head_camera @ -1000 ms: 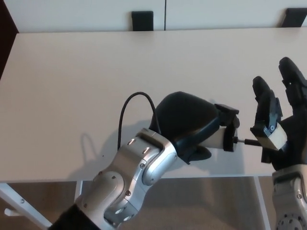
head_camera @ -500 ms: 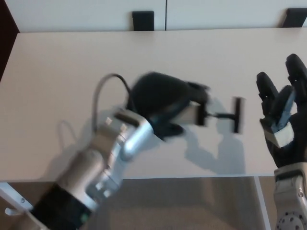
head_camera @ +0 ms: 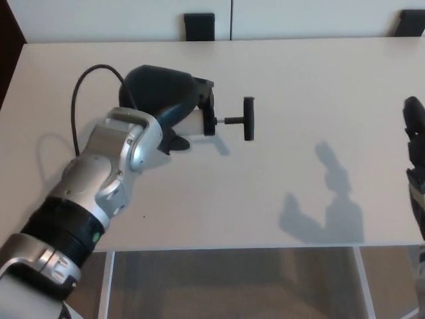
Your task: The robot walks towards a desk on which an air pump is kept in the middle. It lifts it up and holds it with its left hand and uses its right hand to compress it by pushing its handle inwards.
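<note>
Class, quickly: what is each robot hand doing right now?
Left hand: shut on the air pump, handle sticking out.
Right hand: only partly in view at the edge; cannot be told.

White desk [head_camera: 299,73] fills most of the view, matte top, front edge running across the lower part. Beyond its far edge: pale wall panels [head_camera: 119,16] with a thin vertical seam near centre. Two dark blocks show at the desk's far edge, one near centre, one at far right. Under the front edge: beige floor [head_camera: 232,286], white desk legs [head_camera: 105,292]. Soft overhead light, grey shadows [head_camera: 325,206] on the top at right.
</note>
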Controlling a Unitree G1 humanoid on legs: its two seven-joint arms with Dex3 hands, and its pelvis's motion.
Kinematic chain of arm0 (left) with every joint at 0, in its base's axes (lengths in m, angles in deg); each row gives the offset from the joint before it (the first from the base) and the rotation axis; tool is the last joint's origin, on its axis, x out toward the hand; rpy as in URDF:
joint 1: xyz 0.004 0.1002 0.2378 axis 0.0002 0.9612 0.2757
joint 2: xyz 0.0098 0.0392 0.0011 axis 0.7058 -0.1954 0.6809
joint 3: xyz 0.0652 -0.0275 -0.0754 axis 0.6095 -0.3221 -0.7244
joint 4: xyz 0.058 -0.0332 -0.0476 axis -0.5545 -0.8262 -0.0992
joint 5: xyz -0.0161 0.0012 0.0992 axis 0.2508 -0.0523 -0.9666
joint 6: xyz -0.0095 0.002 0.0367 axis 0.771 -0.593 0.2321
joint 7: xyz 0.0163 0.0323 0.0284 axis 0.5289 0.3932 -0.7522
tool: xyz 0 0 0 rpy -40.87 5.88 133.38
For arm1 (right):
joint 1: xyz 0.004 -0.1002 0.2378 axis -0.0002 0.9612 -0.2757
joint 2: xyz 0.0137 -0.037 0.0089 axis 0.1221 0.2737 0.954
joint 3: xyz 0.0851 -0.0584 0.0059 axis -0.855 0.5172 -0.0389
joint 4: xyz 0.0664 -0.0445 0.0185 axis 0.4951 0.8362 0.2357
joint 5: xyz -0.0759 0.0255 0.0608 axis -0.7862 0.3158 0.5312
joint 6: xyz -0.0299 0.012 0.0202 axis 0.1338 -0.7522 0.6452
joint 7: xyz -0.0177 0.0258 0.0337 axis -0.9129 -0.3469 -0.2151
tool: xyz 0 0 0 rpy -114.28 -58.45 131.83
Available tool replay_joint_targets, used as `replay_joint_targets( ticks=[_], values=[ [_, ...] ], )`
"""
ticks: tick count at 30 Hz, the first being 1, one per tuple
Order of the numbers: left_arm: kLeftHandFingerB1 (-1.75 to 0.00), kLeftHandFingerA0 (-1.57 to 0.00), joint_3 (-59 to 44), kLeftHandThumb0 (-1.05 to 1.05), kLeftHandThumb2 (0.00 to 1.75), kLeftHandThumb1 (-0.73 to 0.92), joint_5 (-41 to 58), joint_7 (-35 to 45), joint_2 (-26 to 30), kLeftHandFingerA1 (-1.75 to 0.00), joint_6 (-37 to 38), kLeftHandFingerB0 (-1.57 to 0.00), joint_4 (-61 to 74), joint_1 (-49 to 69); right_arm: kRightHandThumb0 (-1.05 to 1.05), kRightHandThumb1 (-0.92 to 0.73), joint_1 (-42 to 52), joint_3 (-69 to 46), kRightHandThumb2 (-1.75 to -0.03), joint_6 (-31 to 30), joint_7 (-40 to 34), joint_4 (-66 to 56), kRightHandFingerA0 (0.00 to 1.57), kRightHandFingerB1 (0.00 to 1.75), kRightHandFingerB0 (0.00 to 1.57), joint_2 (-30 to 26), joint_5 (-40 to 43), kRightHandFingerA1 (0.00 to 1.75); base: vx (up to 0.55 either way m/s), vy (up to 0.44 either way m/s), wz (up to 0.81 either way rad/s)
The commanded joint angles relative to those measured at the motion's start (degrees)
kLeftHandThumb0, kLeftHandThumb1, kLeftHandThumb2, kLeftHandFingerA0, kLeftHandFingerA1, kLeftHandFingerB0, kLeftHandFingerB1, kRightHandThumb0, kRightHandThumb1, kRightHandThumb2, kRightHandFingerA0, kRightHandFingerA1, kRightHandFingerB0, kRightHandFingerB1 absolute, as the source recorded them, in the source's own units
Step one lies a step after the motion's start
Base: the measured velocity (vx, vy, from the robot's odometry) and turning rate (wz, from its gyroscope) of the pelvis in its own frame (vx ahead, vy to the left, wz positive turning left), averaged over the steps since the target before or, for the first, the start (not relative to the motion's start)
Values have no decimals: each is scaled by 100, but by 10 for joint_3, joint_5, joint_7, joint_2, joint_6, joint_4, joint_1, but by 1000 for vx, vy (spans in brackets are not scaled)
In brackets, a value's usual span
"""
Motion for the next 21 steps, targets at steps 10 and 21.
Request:
replay_joint_targets(
  ticks=[10,21],
  values=[
    [-28,-7,73,-77,87,49,46,62,-60,-24,36,-7,54,28,-90,-73,33,2,-113,25,11,-35,13,31,0,-6,-17,46,0,0,0],
    [-2,0,66,-101,102,62,72,183,-16,0,14,0,129,45,-88,-69,61,-3,-108,33,23,-65,12,39,5,-15,-13,45,0,0,0]
  ],
)
